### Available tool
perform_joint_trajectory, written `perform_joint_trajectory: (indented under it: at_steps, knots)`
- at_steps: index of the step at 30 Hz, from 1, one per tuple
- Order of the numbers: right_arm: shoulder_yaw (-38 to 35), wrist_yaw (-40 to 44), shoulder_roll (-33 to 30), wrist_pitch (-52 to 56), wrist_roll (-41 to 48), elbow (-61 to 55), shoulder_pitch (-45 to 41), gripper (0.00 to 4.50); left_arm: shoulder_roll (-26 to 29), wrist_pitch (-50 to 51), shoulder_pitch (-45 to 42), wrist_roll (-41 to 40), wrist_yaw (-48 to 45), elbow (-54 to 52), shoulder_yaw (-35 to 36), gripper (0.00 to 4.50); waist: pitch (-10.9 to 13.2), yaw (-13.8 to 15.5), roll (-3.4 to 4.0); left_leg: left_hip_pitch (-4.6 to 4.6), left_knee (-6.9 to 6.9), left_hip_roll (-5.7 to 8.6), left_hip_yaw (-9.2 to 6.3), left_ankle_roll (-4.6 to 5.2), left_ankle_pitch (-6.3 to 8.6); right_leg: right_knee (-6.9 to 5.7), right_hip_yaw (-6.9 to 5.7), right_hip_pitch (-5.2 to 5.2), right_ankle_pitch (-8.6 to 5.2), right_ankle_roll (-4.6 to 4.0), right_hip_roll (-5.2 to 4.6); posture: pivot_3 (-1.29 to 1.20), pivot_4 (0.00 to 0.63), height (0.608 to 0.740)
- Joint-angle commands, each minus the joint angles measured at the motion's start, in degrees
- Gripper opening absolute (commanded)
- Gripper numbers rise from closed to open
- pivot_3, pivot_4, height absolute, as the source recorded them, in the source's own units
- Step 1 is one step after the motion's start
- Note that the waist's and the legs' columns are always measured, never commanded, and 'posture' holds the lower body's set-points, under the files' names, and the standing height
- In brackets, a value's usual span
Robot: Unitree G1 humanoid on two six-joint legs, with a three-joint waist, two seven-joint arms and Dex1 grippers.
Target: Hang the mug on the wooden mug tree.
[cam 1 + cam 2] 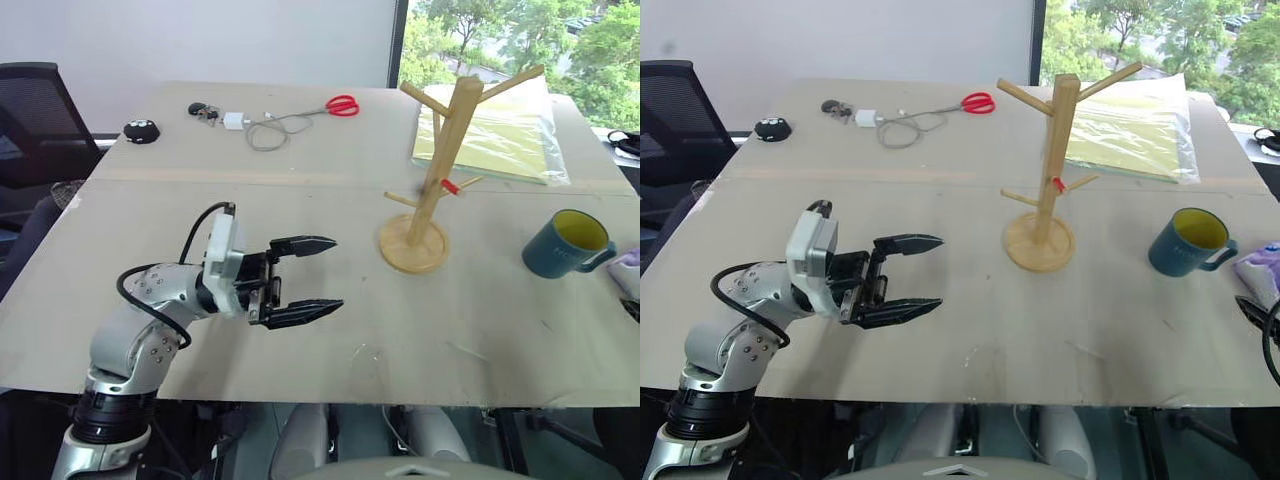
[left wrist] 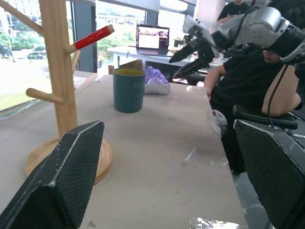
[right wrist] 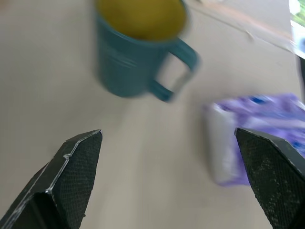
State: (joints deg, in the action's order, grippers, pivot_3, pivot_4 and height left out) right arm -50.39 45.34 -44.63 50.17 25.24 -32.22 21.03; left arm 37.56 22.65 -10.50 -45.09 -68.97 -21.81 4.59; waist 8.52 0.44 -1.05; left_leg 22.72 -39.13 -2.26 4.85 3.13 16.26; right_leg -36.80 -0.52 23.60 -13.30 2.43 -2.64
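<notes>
Mug stands upright on the table, right of the mug tree, not hung. Right gripper spread wide, mug just ahead of its fingers, nothing between them; purple packet beside the mug. Left gripper also wide, empty, well left of the tree.
</notes>
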Motion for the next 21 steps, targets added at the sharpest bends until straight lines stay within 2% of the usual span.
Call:
perform_joint_trajectory:
  at_steps: [1,4,7,10,21]
  knots:
    - [4.3,-8.3,3.5,-0.1,-1.7,-1.5,-4.0,4.48,0.1,-0.4,-0.9,-0.5,-0.8,-0.6,0.1,4.50,0.0,-0.1,0.00,-0.01,-0.03,0.01,0.04,0.00,0.00,-0.01,0.05,0.00,0.01,-0.01,-0.01,0.00,0.150,0.740]
    - [9.2,-15.4,7.4,-1.4,-4.9,0.6,-7.9,4.48,0.0,-0.3,-1.2,-0.5,-0.6,-0.7,0.0,4.50,0.0,0.0,0.03,-0.01,-0.08,0.04,0.09,0.01,-0.01,-0.03,0.12,0.01,0.05,-0.08,-0.03,0.00,0.150,0.740]
    - [11.6,-18.1,10.0,-3.2,-5.8,2.8,-10.0,3.65,0.0,-0.4,-1.2,-0.4,-0.4,-0.8,0.0,4.50,0.0,0.3,0.09,0.02,-0.06,0.06,0.07,0.01,-0.01,-0.04,0.11,0.05,0.14,-0.25,-0.02,0.00,0.150,0.740]
    - [13.6,-19.7,10.3,-5.3,-7.2,5.3,-11.3,2.40,0.1,-0.3,-1.0,-0.5,-0.1,-1.2,0.1,4.50,0.0,0.3,0.12,0.08,0.00,0.07,0.02,-0.06,-0.05,-0.04,0.08,0.06,0.12,-0.24,0.01,0.00,0.150,0.740]
    - [17.0,-22.1,9.4,-12.7,-9.4,16.9,-17.0,2.40,0.4,0.8,-1.9,-1.4,0.2,-2.2,0.0,4.50,0.0,0.2,0.13,0.05,0.01,0.10,0.06,0.01,-0.01,-0.04,0.13,0.08,0.11,-0.20,0.02,0.00,0.150,0.740]
